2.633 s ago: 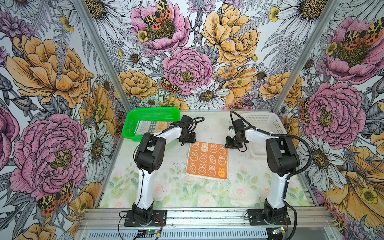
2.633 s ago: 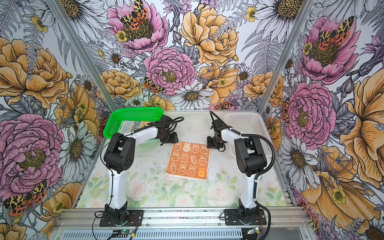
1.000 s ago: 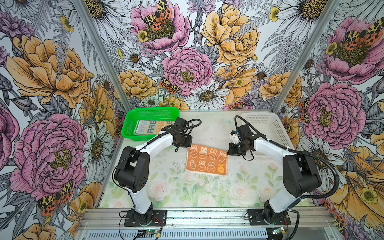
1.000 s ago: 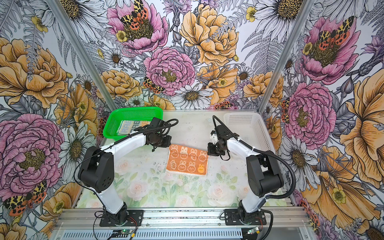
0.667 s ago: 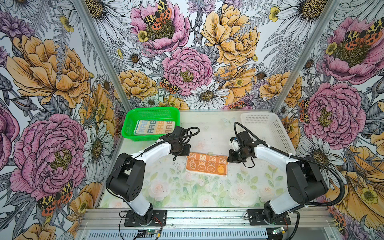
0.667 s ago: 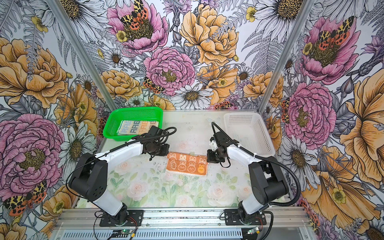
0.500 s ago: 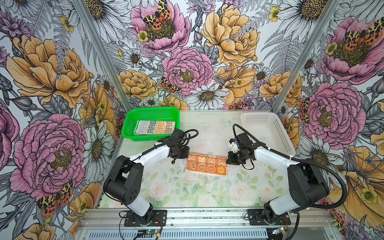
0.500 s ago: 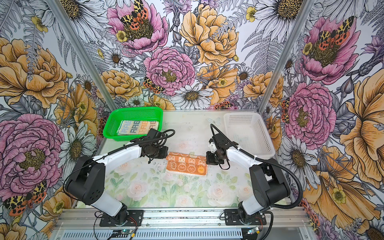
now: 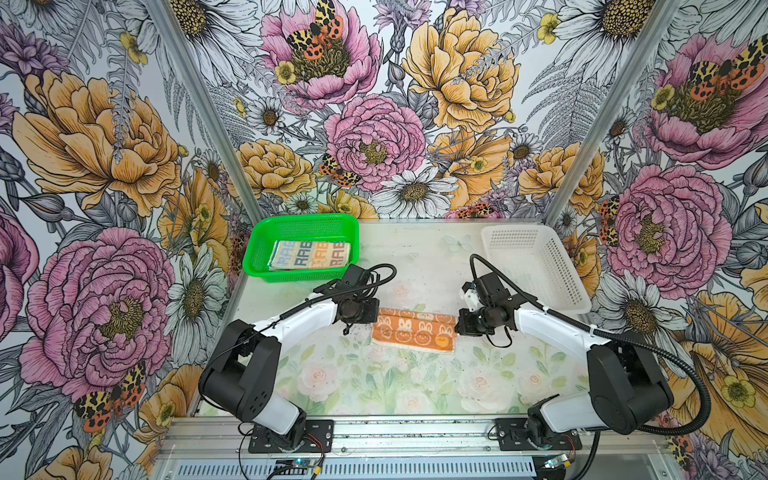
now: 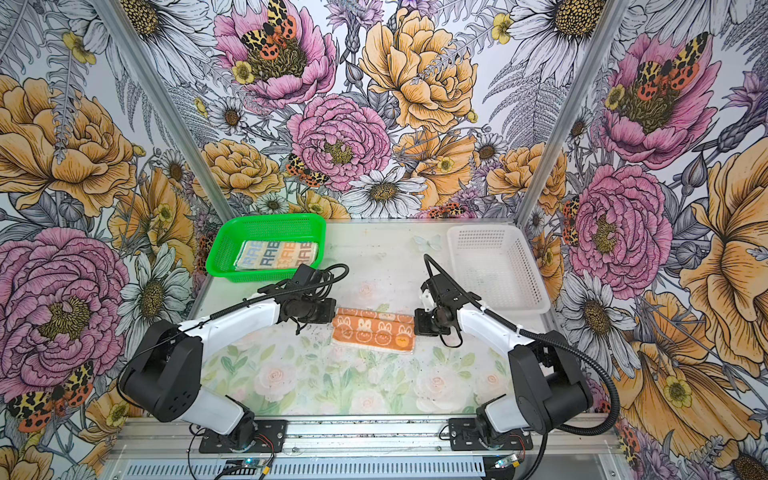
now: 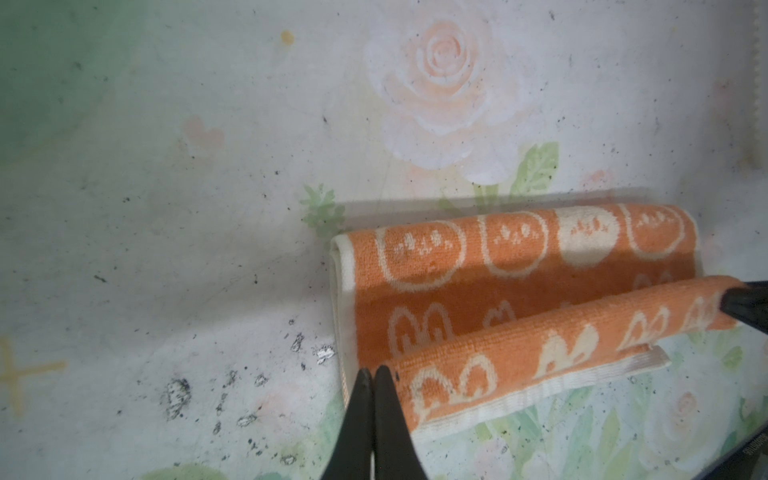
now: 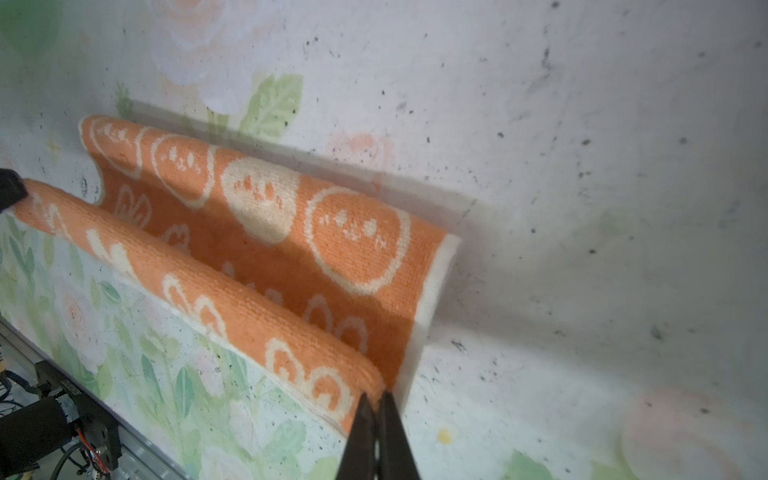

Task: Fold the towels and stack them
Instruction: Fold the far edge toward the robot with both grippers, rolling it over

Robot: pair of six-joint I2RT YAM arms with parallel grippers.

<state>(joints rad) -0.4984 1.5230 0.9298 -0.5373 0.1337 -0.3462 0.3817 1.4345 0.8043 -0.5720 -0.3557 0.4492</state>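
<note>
Bimanual grasp on the orange towel (image 9: 412, 332), which lies at mid-table on the floral table (image 9: 374, 386) as a long band running left to right, partly doubled over. The left gripper (image 9: 376, 318) meets the band's left end and the right gripper (image 9: 457, 327) its right end; both top views show the same arrangement (image 10: 373, 330). In the left wrist view the left gripper's fingers (image 11: 357, 424) are pressed together with no gap between them, pinching the corner of the towel's upper layer (image 11: 519, 353). This layer stands off the lower one as a taut ridge that runs to the dark tip of the opposite gripper. In the right wrist view the right gripper's fingers (image 12: 363, 436) are likewise fully closed on the other corner of that raised ridge (image 12: 257, 320). The cream towel (image 9: 309, 255), folded, rests inside the green basket (image 9: 257, 245) at the rear left. The white basket (image 9: 561, 270) stands at the rear right, apart from both grippers.
</note>
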